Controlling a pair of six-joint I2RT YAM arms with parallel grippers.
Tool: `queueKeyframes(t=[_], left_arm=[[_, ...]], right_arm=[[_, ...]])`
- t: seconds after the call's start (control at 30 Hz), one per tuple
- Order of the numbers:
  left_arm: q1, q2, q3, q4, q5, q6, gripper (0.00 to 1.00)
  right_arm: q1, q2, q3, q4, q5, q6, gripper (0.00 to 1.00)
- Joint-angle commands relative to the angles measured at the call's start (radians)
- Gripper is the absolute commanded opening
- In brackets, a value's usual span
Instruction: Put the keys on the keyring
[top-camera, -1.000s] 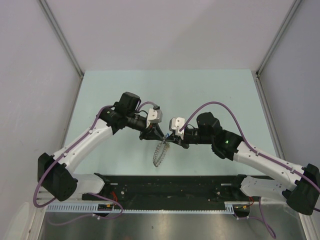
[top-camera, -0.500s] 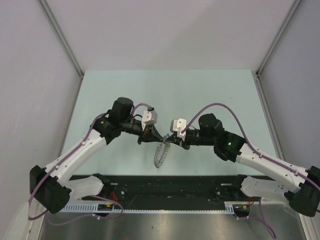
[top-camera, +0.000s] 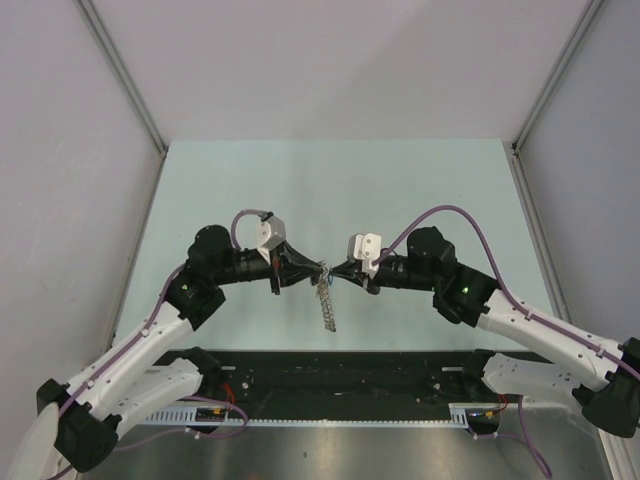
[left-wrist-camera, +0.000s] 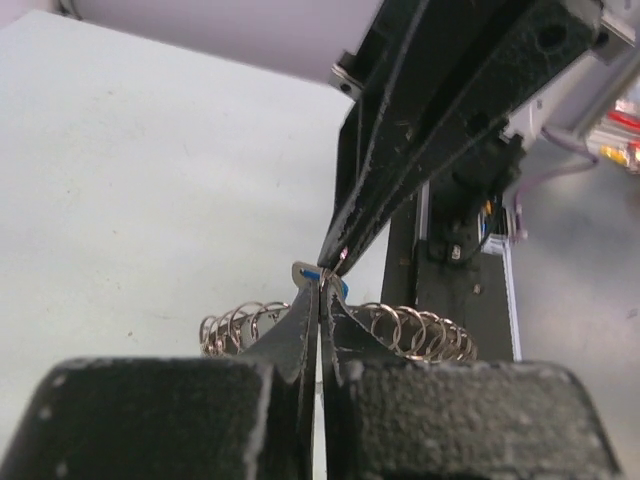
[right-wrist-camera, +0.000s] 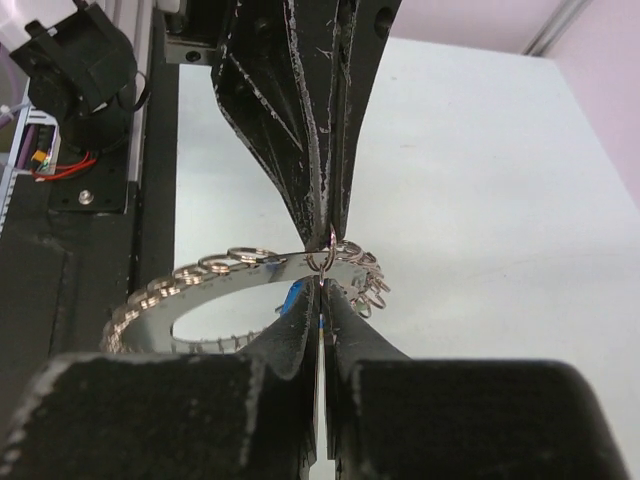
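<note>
Your left arm has swung its elbow back toward the counter's near-left corner over the last second. Its forearm now reaches almost level toward the middle. The keyring, which leaned left before, now hangs close to straight down.

Nearest you, a black mounting rail (top-camera: 340, 368) runs along the near edge of the pale green counter (top-camera: 420, 180), with the arm bases towards its two ends. Just past it, the large flat silver metal keyring with coiled loops round its rim (top-camera: 325, 298) dangles in the air. It is over the counter's middle and closer to the near edge than the far one. Its top is caught where the two grippers meet tip to tip.

The left gripper (top-camera: 305, 268) comes in from the left side with its fingers (left-wrist-camera: 295, 335) pressed together on the keyring's upper rim. In the left wrist view you see the loops fanning out on either side of the closed tips. The right gripper (top-camera: 338, 272) comes in from the right side, and its fingers (right-wrist-camera: 295, 335) are also pressed together. They pinch a tiny silver blue-headed key (right-wrist-camera: 293, 298) that sits just under the keyring's flat plate. A small split ring (right-wrist-camera: 322, 262) shows at the fingertips, touching the keyring's edge. You cannot tell whether it is threaded onto the keyring.
</note>
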Motion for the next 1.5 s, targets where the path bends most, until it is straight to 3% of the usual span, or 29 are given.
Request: queueKeyframes(t=[0.0, 0.23, 0.47, 0.57, 0.63, 0.7, 0.8, 1.03, 1.17, 1.47], left_arm=[[0.01, -0.043, -0.043, 0.261, -0.145, -0.198, 0.01], [0.006, -0.037, -0.161, 0.568, -0.205, -0.441, 0.0], [-0.002, -0.042, -0.265, 0.815, -0.29, -0.548, 0.0], [-0.003, -0.037, -0.278, 0.822, -0.281, -0.551, 0.0], [-0.003, -0.039, -0.273, 0.796, -0.252, -0.528, 0.1], [-0.002, -0.052, -0.264, 0.745, -0.243, -0.481, 0.25], [0.0, -0.085, -0.227, 0.616, -0.232, -0.372, 0.35], [0.014, -0.085, -0.058, 0.187, -0.105, -0.041, 0.41], [0.02, -0.027, 0.104, -0.083, 0.023, 0.169, 0.51], [0.02, 0.158, 0.334, -0.622, 0.22, 0.657, 0.53]], right_arm=[[0.01, -0.021, -0.03, 0.031, -0.004, 0.029, 0.0], [0.036, -0.007, -0.091, 0.223, -0.001, 0.082, 0.0], [0.04, 0.011, -0.122, 0.352, -0.01, 0.127, 0.0], [0.04, 0.016, -0.122, 0.352, -0.005, 0.119, 0.0], [0.04, 0.005, -0.122, 0.347, -0.001, 0.106, 0.0], [0.038, -0.003, -0.117, 0.335, 0.007, 0.09, 0.0], [0.038, -0.013, -0.09, 0.274, 0.01, 0.053, 0.0], [0.038, -0.015, -0.022, 0.128, -0.005, -0.026, 0.0], [0.037, -0.007, 0.012, 0.065, -0.011, -0.062, 0.0], [0.038, -0.009, 0.042, -0.018, -0.019, -0.089, 0.0]])
